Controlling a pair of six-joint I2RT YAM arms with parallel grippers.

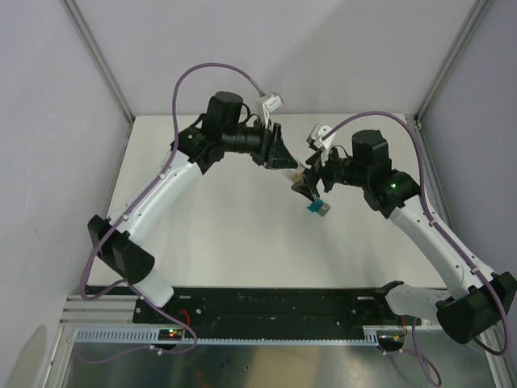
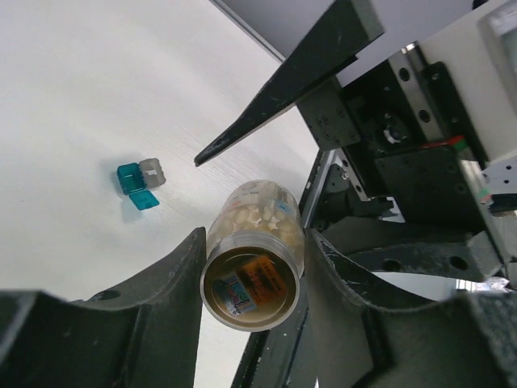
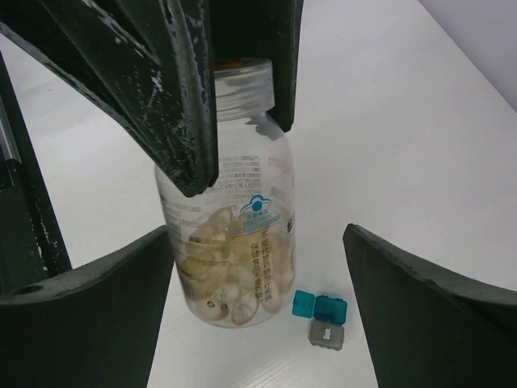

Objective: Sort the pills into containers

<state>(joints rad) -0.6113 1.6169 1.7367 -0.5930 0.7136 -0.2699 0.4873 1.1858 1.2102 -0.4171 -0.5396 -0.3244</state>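
A clear pill bottle (image 3: 242,234) holding several pale capsules hangs above the table, and it also shows in the left wrist view (image 2: 258,214). My left gripper (image 2: 257,242) is shut on its cap end (image 1: 284,158). My right gripper (image 3: 257,234) is open, its fingers wide on either side of the bottle's lower part (image 1: 307,184). The small teal-blue box (image 3: 329,308) lies on the table below with its teal flap (image 3: 327,333) folded open. It also shows in the top view (image 1: 313,208) and in the left wrist view (image 2: 129,178). No amber vial is in view.
The white table (image 1: 226,234) is bounded by grey walls at left, back and right. The black base rail (image 1: 266,303) runs along the near edge. Purple cables loop over both arms.
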